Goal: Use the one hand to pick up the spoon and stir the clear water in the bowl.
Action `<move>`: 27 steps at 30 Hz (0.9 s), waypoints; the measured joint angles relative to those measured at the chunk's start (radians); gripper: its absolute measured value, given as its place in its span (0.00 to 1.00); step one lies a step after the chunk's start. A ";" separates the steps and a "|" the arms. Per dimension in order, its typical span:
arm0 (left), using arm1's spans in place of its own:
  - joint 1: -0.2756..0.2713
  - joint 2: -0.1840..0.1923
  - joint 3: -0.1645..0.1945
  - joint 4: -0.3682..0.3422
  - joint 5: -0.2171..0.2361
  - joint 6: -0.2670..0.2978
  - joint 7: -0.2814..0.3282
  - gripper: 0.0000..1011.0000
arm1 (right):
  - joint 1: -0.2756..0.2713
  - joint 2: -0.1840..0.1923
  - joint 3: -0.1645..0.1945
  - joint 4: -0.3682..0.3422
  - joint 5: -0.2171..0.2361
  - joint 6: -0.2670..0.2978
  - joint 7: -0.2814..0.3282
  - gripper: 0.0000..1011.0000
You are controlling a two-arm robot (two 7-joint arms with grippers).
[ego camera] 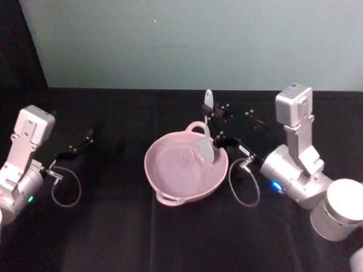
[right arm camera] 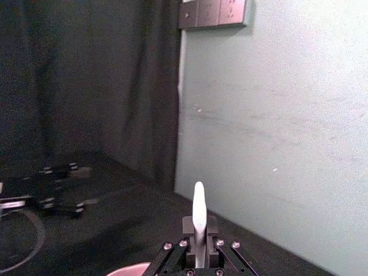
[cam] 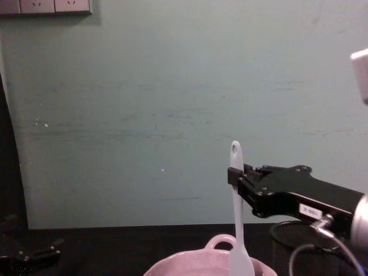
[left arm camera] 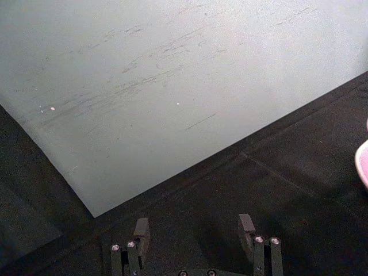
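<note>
Spoon (cam: 236,201) clamped near handle top by right gripper (cam: 234,175); long axis near vertical, head hung inside bowl (ego camera: 167,167) at 2 o'clock side. Bowl centre judged toward 8 o'clock from head. Left gripper (left arm camera: 192,230) parked at bowl's 9 o'clock, jaws apart, empty.

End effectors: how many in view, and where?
2. The right end effector is above the bowl's far rim, shut on the spoon, whose head reaches into the bowl. The left end effector sits open, idle, over the table's left side.
</note>
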 joint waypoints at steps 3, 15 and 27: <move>0.000 0.000 0.000 0.000 0.000 0.000 0.000 1.00 | -0.041 0.025 0.005 -0.059 0.042 0.044 0.028 0.11; 0.000 0.000 0.000 0.000 0.000 0.000 0.000 1.00 | -0.077 0.024 -0.054 -0.137 0.159 0.120 0.082 0.11; 0.000 0.000 0.000 0.000 0.000 0.000 0.000 1.00 | 0.043 -0.061 -0.105 0.074 0.076 -0.006 0.017 0.11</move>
